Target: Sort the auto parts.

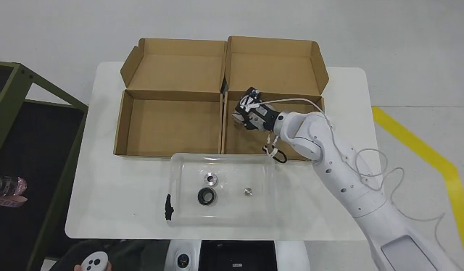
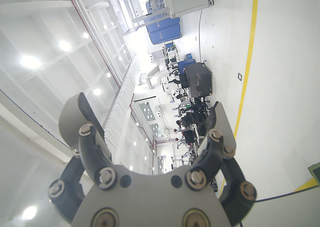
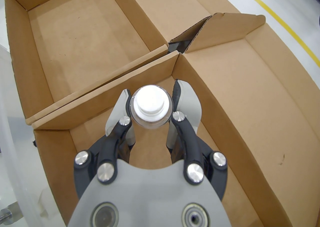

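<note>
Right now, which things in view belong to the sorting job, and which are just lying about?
For the job: right hand, shut on the white round part over the right box; left box; clear bin with silver part, black ring, small silver part, black piece at its edge.
Just about: left hand, open, facing the room; green rack; white controller; yellow floor line.

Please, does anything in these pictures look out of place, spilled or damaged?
Nothing looks damaged or spilled. Only one small black part stands out: it lies at the end wall of the clear tray, away from the black ring; whether inside or outside, I cannot tell.
</note>
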Action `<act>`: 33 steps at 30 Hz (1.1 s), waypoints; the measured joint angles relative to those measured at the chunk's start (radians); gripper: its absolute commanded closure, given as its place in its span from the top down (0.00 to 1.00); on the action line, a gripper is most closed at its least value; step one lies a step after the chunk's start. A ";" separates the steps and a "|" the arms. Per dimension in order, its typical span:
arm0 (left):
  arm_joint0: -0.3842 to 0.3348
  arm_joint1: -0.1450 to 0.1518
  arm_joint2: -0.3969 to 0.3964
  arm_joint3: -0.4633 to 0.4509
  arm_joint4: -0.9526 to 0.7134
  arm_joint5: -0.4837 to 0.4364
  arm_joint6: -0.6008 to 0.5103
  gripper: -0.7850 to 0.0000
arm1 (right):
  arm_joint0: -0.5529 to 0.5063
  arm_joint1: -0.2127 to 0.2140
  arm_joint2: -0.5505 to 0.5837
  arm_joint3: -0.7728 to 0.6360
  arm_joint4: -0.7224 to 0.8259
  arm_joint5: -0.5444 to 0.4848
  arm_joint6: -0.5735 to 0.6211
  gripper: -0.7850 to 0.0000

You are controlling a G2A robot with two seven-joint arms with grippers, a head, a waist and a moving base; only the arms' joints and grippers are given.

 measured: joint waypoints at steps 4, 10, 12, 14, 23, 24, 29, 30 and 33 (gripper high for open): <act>0.000 0.000 0.000 0.000 0.000 0.000 0.000 1.00 | -0.001 -0.002 0.005 -0.006 0.019 -0.007 -0.006 1.00; 0.000 0.000 0.000 0.000 0.000 0.000 0.000 1.00 | -0.025 0.005 0.042 -0.059 0.045 -0.021 0.016 1.00; 0.000 0.000 0.000 0.000 0.000 0.000 0.000 1.00 | -0.041 0.011 0.061 -0.101 0.043 -0.027 0.024 1.00; 0.000 0.000 0.000 0.000 0.000 0.000 0.000 1.00 | -0.060 0.018 0.080 -0.156 0.030 -0.041 0.033 1.00; 0.000 0.000 0.000 0.000 0.000 0.000 0.000 1.00 | -0.189 0.050 0.165 -0.412 0.065 -0.109 0.135 1.00; 0.000 0.000 0.000 0.000 0.000 0.000 0.000 1.00 | -0.201 0.053 0.172 -0.436 0.075 -0.118 0.151 1.00; 0.000 0.000 0.000 0.000 0.000 0.000 0.000 1.00 | -0.275 0.070 0.203 -0.557 0.084 -0.159 0.229 1.00; 0.000 0.000 0.000 0.000 0.000 0.000 0.000 1.00 | -0.288 0.073 0.206 -0.574 0.079 -0.169 0.239 1.00; 0.000 0.000 0.000 0.000 0.000 0.000 0.000 1.00 | -0.333 0.082 0.211 -0.620 0.052 -0.196 0.258 1.00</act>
